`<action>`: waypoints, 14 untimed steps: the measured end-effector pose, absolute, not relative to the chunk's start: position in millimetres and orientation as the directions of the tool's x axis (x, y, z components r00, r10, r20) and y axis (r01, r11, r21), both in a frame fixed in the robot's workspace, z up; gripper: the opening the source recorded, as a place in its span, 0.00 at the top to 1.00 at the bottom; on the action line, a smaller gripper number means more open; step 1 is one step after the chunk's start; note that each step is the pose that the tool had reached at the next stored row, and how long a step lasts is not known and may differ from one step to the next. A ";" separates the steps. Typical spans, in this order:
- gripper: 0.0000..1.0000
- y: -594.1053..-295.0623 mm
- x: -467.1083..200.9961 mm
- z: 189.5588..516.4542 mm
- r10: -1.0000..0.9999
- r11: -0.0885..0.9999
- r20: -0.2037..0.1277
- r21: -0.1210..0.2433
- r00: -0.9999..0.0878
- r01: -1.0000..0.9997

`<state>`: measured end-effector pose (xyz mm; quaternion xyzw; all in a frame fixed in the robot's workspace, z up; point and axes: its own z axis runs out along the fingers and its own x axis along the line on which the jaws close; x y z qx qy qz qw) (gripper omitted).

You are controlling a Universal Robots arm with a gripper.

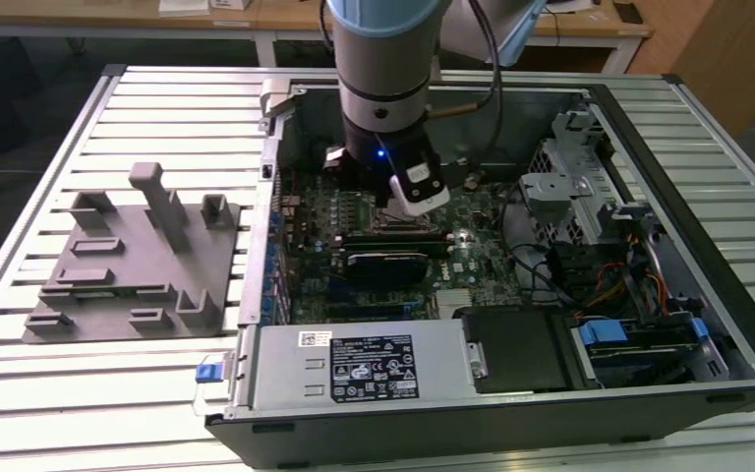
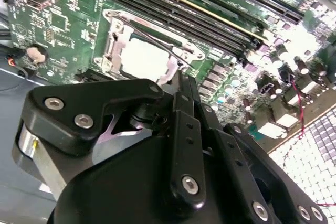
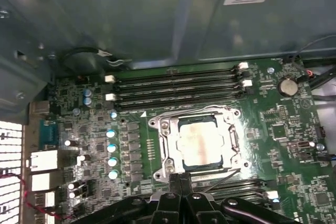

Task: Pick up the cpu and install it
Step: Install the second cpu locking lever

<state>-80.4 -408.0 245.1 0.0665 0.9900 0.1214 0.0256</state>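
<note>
The cpu (image 3: 201,142), a small square chip with a pale metal top, lies flat inside the socket frame (image 3: 157,145) on the green motherboard; in the second wrist view the cpu (image 2: 147,59) sits within the same silver frame. My gripper (image 3: 181,181) hovers just beside the socket's edge, its two black fingers pressed together with nothing between them. In the second wrist view the gripper (image 2: 181,80) points at the socket from close above. In the exterior view the arm (image 1: 384,88) reaches down into the open computer case.
A grey tray with upright posts (image 1: 129,285) lies on the slatted table at the exterior view's left. Memory slots (image 3: 178,85) run beside the socket. The case holds a power supply (image 1: 351,364), a drive cage (image 1: 574,187) and loose cables (image 1: 613,285).
</note>
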 end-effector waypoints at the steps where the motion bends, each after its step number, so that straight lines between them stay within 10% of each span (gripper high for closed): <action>1: 0.89 -408.1 -79.3 245.1 0.139 0.962 -0.033 0.243 -0.990 0.127; 14: 0.89 -409.1 -72.2 244.6 0.164 0.966 -0.024 0.205 -0.986 0.156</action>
